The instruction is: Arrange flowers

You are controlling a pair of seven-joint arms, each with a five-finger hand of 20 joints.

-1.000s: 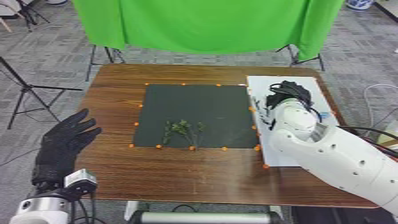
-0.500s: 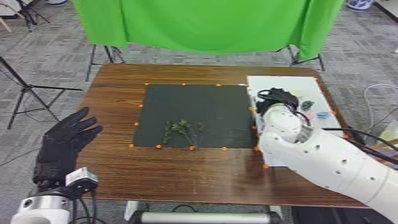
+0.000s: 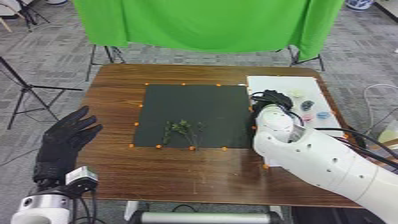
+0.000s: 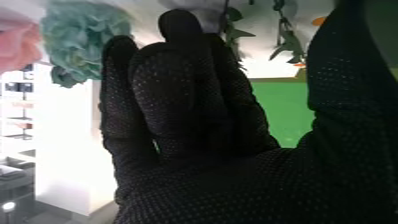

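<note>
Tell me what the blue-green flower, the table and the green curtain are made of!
The flower looks like dull cloth or paper, with thin, ruffled petals. The table looks like smooth wood, with streaky brown grain, though it could be a printed top. The curtain seems to be soft, dull cloth, since it hangs in folds.

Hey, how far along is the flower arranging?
Apparently early on. Green leafy sprigs lie together on the dark rectangular mat. Nothing seems to be in hand: the right robot hand is open. Likely left to place are the pink, blue and grey-green ruffled flower heads on the white rectangular sheet.
</note>
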